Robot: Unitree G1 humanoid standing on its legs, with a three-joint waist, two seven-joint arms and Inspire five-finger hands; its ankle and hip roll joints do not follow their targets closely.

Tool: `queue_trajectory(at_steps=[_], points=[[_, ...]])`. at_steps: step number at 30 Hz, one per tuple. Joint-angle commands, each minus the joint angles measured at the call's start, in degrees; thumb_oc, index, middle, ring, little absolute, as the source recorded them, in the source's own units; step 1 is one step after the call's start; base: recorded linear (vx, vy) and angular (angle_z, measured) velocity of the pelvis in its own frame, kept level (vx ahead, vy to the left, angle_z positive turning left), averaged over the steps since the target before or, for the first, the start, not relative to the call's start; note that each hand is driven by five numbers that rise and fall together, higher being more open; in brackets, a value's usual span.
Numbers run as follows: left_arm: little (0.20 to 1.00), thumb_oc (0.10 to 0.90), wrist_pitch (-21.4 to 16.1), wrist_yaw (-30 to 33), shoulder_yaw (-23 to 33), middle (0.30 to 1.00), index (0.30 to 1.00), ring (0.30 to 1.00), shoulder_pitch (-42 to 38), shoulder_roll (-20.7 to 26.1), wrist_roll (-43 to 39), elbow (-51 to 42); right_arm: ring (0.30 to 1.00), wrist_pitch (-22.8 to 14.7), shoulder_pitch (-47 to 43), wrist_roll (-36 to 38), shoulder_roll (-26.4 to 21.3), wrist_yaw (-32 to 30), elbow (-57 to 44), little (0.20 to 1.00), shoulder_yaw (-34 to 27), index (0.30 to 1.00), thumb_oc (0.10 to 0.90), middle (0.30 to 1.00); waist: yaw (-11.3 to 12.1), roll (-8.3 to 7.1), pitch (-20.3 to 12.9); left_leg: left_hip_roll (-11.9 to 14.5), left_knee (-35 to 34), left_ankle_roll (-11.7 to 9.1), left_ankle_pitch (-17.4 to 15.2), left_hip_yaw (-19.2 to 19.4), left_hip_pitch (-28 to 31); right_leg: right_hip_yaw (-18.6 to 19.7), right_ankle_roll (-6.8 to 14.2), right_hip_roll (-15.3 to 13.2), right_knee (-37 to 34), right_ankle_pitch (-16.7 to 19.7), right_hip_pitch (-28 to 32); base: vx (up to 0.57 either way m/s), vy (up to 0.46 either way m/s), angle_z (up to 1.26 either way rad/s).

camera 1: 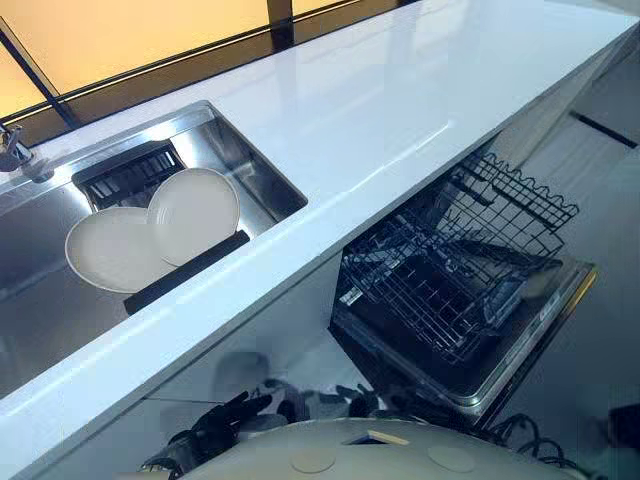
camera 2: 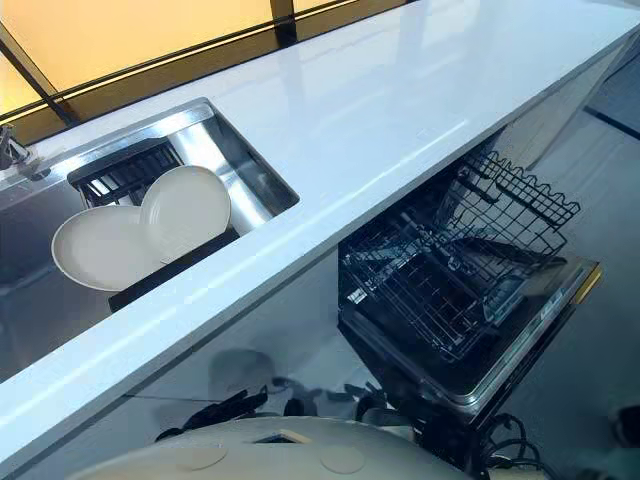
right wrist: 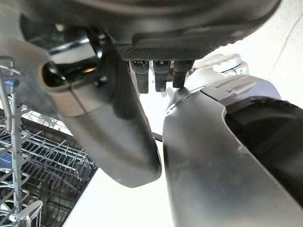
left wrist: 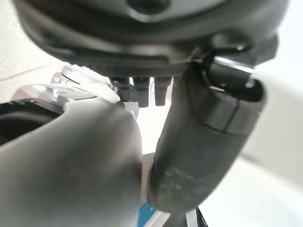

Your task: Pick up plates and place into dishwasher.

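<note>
Two plates (camera 1: 195, 212) in sink (camera 1: 250, 165); left hand (left wrist: 142, 33), right hand (right wrist: 151, 23) slack-fingered, empty.

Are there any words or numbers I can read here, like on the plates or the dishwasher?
None can be read. The plates in the sink are plain, the counter carries no print, and the dishwasher shows no legible label.

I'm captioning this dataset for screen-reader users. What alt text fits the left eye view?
Two white plates rest overlapping on a dark rack in a steel sink set into a white countertop. Below the countertop, toward the right, a dishwasher stands open with its wire racks pulled out.
</note>
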Motion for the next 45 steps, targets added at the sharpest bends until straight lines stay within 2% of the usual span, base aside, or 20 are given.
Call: queue_trajectory(at_steps=[1,9,15,19,22,26,30,32,34,37,38,39,41,42,44,45], points=[[0.9,0.8,-1.33,-2.31,-2.17,0.9,0.9,0.9,-2.18,-2.5,1.34,3.8,0.9,1.0,-1.38,-0.94,2.92,1.86,2.47,0.9,0.35,0.9,0.8,0.9,1.07,1.45,-0.33,-2.74,1.42,0.65,-5.56,4.64,-0.74,-0.56,1.97,1.71,5.99,-7.55,-1.92,0.04,-0.478,0.76],[0.9,0.8,-1.3,-3.58,-2.04,0.9,0.9,0.9,-2.21,-2.49,0.51,3.65,0.9,0.87,-1.42,-0.81,2.88,1.98,2.65,0.9,0.21,0.9,0.8,0.9,1.17,1.43,-0.41,-2.75,1.58,0.61,-5.49,4.58,-1.05,-0.56,1.93,1.73,6.01,-7.53,-2.03,0.0,0.0,0.0],[0.9,0.8,-4.18,-4.8,-2.52,0.9,0.9,0.9,-2.26,-2.3,1.86,3.02,0.9,1.05,-1.5,-1.02,2.75,1.9,2.47,0.9,0.33,0.9,0.8,0.9,1.09,1.57,-0.4,-2.69,1.45,0.62,-5.41,4.58,-1.02,-0.48,1.94,1.75,6.18,-7.58,-2.18,0.0,0.0,0.0],[0.9,0.8,-11.37,-3.06,-4.77,0.9,0.9,0.9,-2.48,-1.93,9.13,1.47,0.9,1.39,-1.73,-1.24,2.25,1.86,2.05,0.9,0.71,0.9,0.8,0.9,0.97,1.82,-0.25,-2.7,1.59,0.6,-5.37,4.58,-1.23,-0.35,1.99,1.74,6.44,-7.69,-2.46,0.0,0.0,0.0],[0.9,0.8,-13.34,-3.39,-7.51,0.9,0.9,0.9,-3.41,-1.59,9.61,-0.74,0.9,2.08,-2.27,-1.15,1.6,1.52,1.3,0.9,1.4,0.9,0.8,0.9,0.76,2.33,0.04,-2.62,1.55,0.63,-5.21,4.43,-1.45,-0.12,2.07,1.76,6.74,-7.75,-2.9,-0.02,0.022,-0.01],[0.9,0.8,-12.29,-5.03,-9.82,0.9,0.9,0.9,-3.49,-1.39,7.24,-9.16,0.9,3.51,-2.52,-1.38,0.41,1.29,-0.63,0.9,1.04,0.9,0.8,0.9,0.77,3.04,0.5,-2.54,1.63,0.74,-5.13,4.41,-1.8,0.02,2.23,1.69,6.99,-7.73,-3.36,-0.03,0.034,-0.03],[0.9,0.8,-14.22,-6.86,-13.5,0.9,0.9,0.9,-2.73,0.38,10.98,-18.25,0.9,4.19,-2.84,-1.42,-0.79,1.21,-1.07,0.9,0.08,0.9,0.8,0.9,1.32,3.78,0.87,-2.56,1.79,0.89,-4.88,4.05,-2.36,0.0,2.32,1.66,7.19,-7.58,-3.82,-0.03,0.027,0.01],[0.9,0.8,-14.77,-8.41,-15.38,0.9,0.9,0.9,-2.3,1.26,12.31,-22.65,0.9,4.41,-3.06,-1.68,-1.24,1.1,-1.21,0.9,-0.31,0.9,0.8,0.9,1.59,4.16,1.1,-2.65,1.73,1.02,-4.75,3.79,-2.52,0.1,2.31,1.69,7.29,-7.59,-3.98,-0.03,0.043,0.03],[0.9,0.8,-14.51,-12.62,-17.38,0.9,0.9,0.9,-1.68,3.14,12.37,-29.74,0.9,4.48,-3.16,-1.93,-2.02,1.28,-1.27,0.9,-0.65,0.9,0.8,0.9,1.88,4.7,1.33,-2.79,1.5,1.21,-4.63,3.4,-2.56,0.22,2.26,1.78,7.37,-7.68,-4.11,-0.03,0.045,0.04],[0.9,0.8,-11.29,-18.93,-19.09,0.9,0.9,0.9,-1.32,6.68,7.29,-41.54,0.9,3.91,-3.18,-2.24,-2.7,1.66,-0.85,0.9,-0.73,0.9,0.8,0.9,2.23,5.37,1.49,-2.92,1.32,1.47,-4.59,2.97,-2.48,0.42,2.3,1.81,7.35,-7.73,-4.03,-0.01,0.022,0.0],[0.9,0.8,-7.56,-21.99,-18.75,0.9,0.9,0.9,-1.42,7.89,2.97,-48.5,0.9,3.63,-3.03,-2.58,-3.03,2.1,-0.63,0.9,-0.91,0.9,0.8,0.9,2.47,5.52,1.47,-3.03,1.22,1.58,-4.57,2.75,-2.49,0.36,2.28,1.77,7.22,-7.73,-3.87,0.0,0.0,0.0],[0.9,0.8,-6.03,-24.08,-18.52,0.9,0.9,0.9,-1.32,8.33,0.3,-51.04,0.9,3.44,-2.92,-2.76,-3.08,2.3,-0.45,0.9,-1.0,0.9,0.8,0.9,2.59,5.57,1.45,-3.05,1.17,1.59,-4.59,2.63,-2.45,0.29,2.27,1.76,7.18,-7.77,-3.77,-0.01,-0.001,0.05],[0.9,0.8,0.36,-27.15,-18.84,0.9,0.9,0.9,-1.6,8.95,-6.22,-59.65,0.9,2.83,-2.98,-2.6,-3.12,2.49,0.45,0.9,-1.3,0.9,0.8,0.9,3.06,5.71,1.3,-3.12,1.02,1.67,-4.62,2.19,-2.45,-0.03,2.25,1.71,7.07,-7.81,-3.57,0.0,-0.022,0.06],[0.9,0.8,5.8,-29.78,-19.37,0.9,0.9,0.9,-1.65,8.04,-12.74,-66.38,0.9,2.49,-3.28,-2.5,-3.03,2.53,1.22,0.9,-1.26,0.9,0.8,0.9,3.39,5.77,1.34,-3.1,0.86,1.72,-4.76,1.71,-2.16,-0.14,2.26,1.71,7.03,-7.99,-3.19,-0.01,-0.039,0.05],[0.9,0.8,11.59,-32.83,-19.97,0.9,0.9,0.9,-1.2,4.77,-18.13,-72.68,0.9,2.13,-3.5,-2.56,-2.79,2.42,1.88,0.9,-1.25,0.9,0.8,0.9,3.8,5.71,1.02,-3.09,0.58,1.77,-4.65,1.1,-2.32,-0.21,2.2,1.82,6.59,-7.75,-3.13,0.0,-0.055,0.16],[0.9,0.8,13.23,-34.99,-20.39,0.9,0.9,0.9,-1.09,3.82,-20.88,-74.63,0.9,2.07,-3.55,-2.57,-2.68,2.36,2.06,0.9,-1.21,0.9,0.8,0.9,3.91,5.67,0.95,-3.05,0.51,1.74,-4.66,0.86,-2.26,-0.26,2.18,1.88,6.38,-7.69,-2.95,0.01,-0.079,0.25]])
